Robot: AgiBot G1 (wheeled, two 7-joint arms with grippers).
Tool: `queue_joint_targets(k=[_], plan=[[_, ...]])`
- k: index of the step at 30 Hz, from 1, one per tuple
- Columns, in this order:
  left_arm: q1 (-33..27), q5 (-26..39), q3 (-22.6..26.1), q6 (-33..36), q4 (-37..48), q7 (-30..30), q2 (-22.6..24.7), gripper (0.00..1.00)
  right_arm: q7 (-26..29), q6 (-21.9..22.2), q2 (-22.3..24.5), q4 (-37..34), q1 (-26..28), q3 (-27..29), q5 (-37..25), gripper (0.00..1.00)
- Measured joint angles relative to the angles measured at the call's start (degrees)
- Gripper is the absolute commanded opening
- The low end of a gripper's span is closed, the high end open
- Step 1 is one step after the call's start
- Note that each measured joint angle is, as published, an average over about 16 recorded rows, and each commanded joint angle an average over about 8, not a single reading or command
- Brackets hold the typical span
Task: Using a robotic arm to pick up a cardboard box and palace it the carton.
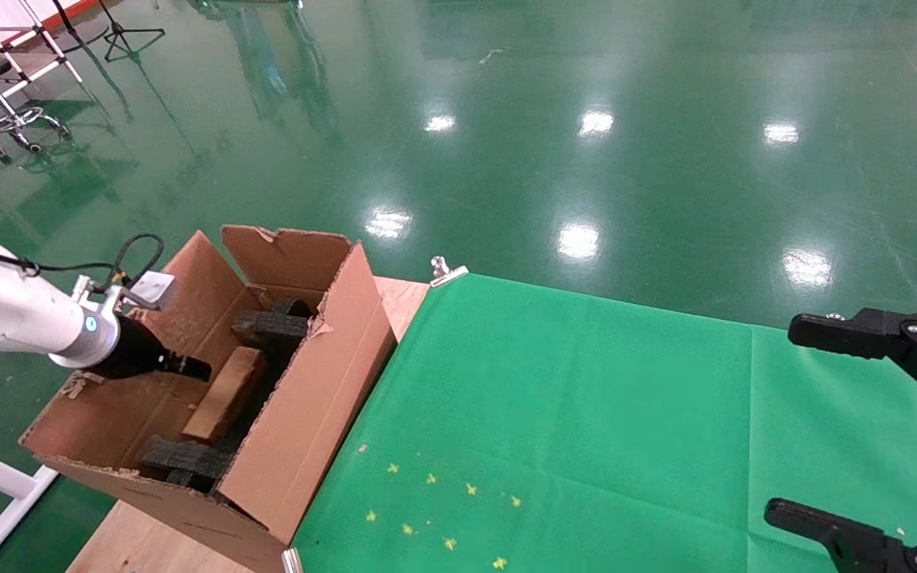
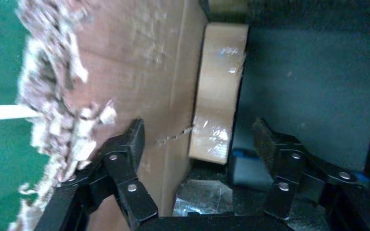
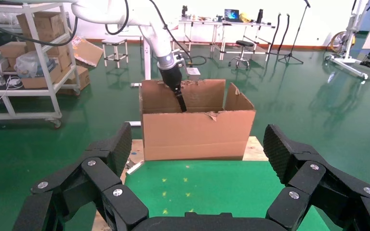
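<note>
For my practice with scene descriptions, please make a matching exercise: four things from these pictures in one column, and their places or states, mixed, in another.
Things:
1. cardboard box
2. left end effector
3. right end effector
4. black foam blocks

States:
A. open, over the green cloth
B. open, inside the carton
C. lying released in the carton
D. at both ends of the carton

Pairs: 1-C, 2-B, 3-A, 4-D

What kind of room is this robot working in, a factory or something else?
Probably a lab or test hall, not a factory line. The glossy green floor is wide and open, metal shelving holds spare boxes, and a far desk carries a laptop, with stools and tripod stands nearby.
</note>
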Motion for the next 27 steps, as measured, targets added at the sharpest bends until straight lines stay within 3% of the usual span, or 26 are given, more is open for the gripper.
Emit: queue_joint_targets(k=[11,20,27], plan=[[-9.5,-3.9,-2.6,2.9,-0.8,-0.8,-0.2,1.0,0.0,0.0,0.0,0.0,0.0,0.0,0.0,1.0],[-18.3,-10.2,-6.9,10.8,-3.5,-3.5,-0.1,1.0,0.0,0.0,0.0,0.0,0.0,0.0,0.0,1.0],[-21.6,-14.3,-9.7,17.3,-5.5,-6.1,0.3,1.0,0.0,0.0,0.0,0.0,0.0,0.0,0.0,1.0]])
